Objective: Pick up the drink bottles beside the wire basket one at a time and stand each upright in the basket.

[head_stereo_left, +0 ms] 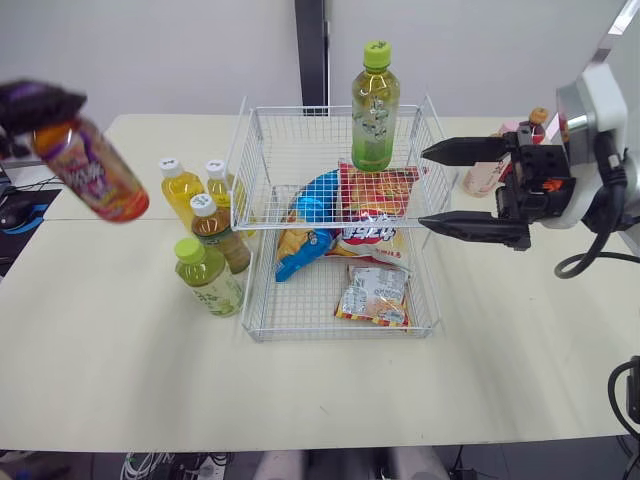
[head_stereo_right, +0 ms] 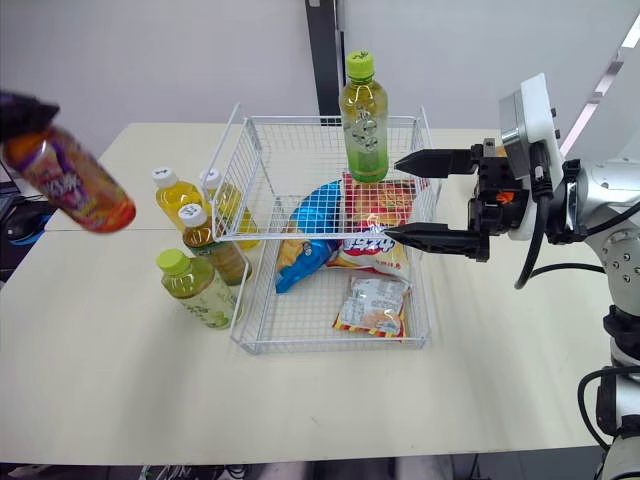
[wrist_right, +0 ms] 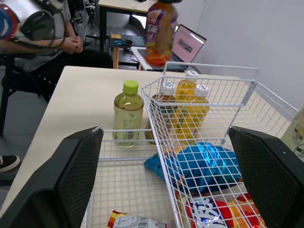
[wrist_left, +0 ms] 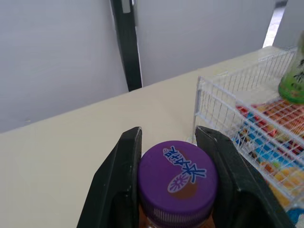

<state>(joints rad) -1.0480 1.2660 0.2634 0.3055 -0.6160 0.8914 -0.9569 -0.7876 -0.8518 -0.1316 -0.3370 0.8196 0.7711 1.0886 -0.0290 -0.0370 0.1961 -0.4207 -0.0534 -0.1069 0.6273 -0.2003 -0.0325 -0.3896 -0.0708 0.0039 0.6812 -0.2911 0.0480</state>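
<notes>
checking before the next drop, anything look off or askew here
The purple-capped bottle in the left gripper hangs close to upright, left of the wire basket. Snack bags cover much of the basket floor.

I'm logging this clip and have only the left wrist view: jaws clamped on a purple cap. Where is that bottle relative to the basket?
Observer: The purple-capped bottle hangs nearly upright in the air, well off the basket's left side, not over it.
Operator: How many bottles stand beside the basket?
Observer: Four, at its left wall: one green-capped, three white-capped.
Operator: And the right arm?
Observer: The right jaws are open and empty, level with the basket's right rim.
</notes>
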